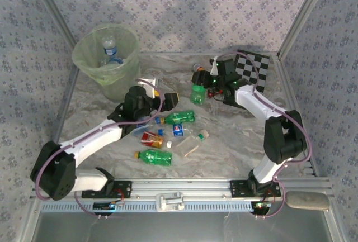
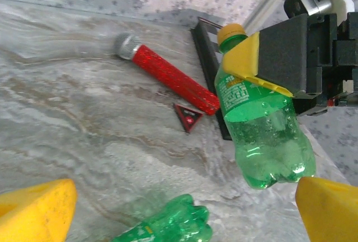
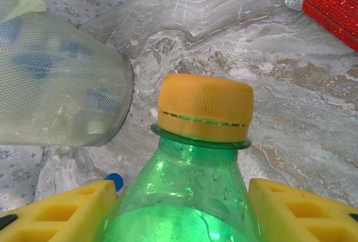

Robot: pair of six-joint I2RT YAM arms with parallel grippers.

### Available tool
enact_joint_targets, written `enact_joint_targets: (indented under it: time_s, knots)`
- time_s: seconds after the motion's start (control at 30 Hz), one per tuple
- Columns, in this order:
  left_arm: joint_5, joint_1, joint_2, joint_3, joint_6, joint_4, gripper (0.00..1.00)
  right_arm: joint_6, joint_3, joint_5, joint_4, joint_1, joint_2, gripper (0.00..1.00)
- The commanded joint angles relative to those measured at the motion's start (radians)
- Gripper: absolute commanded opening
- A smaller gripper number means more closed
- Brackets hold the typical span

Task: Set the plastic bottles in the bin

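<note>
Green plastic bottle [image 2: 263, 136], orange-capped, sits clamped in the right gripper [image 3: 180, 214], left gripper [image 2: 182, 211] spread wide; the pale-green translucent bin [image 1: 120, 80] holds few, and several loose bottles [image 1: 155, 156] lie outside.

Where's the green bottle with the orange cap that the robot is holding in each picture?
Top external: the green bottle is right of centre, left of the checkerboard.
Left wrist: right side, tilted, yellow jaws at its neck.
Right wrist: bottom centre, orange cap up, between yellow jaws.
Shared landmark: the red glittery stick, left of the bottle in the left wrist view, top right in the right wrist view.
</note>
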Motion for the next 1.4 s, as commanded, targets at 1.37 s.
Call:
enact_joint_targets:
  time_s: [1.37]
  knots:
    - [0.483,-0.067,0.469,0.418,0.014,-0.046,0.84,0.019,-0.141,-0.046,0.124,0.009,-0.161,0.43]
